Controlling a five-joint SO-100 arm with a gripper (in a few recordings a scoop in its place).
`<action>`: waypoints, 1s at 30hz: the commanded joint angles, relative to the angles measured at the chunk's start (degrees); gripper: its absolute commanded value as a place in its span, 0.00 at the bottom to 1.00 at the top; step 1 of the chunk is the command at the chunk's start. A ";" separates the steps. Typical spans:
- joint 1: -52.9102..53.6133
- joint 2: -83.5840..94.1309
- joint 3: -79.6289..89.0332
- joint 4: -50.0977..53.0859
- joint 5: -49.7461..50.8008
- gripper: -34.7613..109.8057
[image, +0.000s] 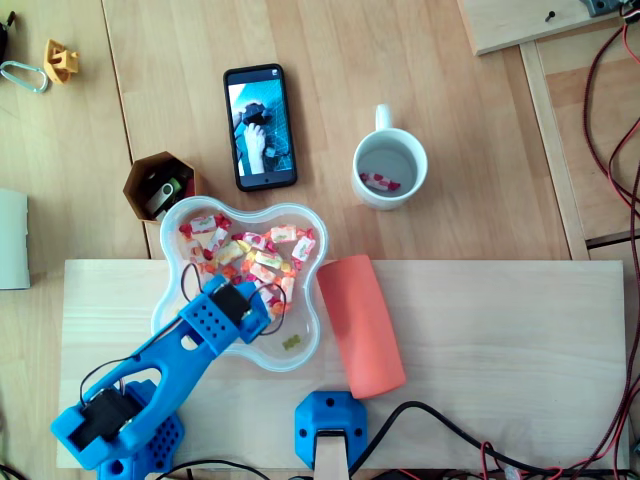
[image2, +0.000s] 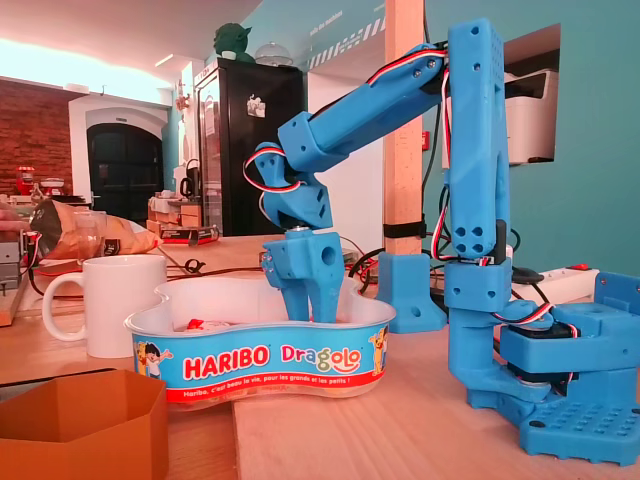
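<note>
A clear, lobed Haribo tub sits on the pale board, holding several wrapped sweets. My blue gripper points down into the tub from its front left in the overhead view. In the fixed view the jaws stand close together with a thin slit between them. Their tips are hidden behind the tub wall, so I cannot tell if a sweet is between them. A white mug stands beyond the tub with a few sweets inside.
A salmon-red cylinder lies just right of the tub. A brown hexagonal pot touches the tub's far left. A second blue mount stands at the board's front edge. Cables run down the right side.
</note>
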 joint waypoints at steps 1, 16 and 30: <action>0.70 6.33 -0.97 1.58 1.14 0.34; 0.62 14.15 -1.23 8.35 9.84 0.35; -5.89 12.30 -0.18 -5.19 16.08 0.35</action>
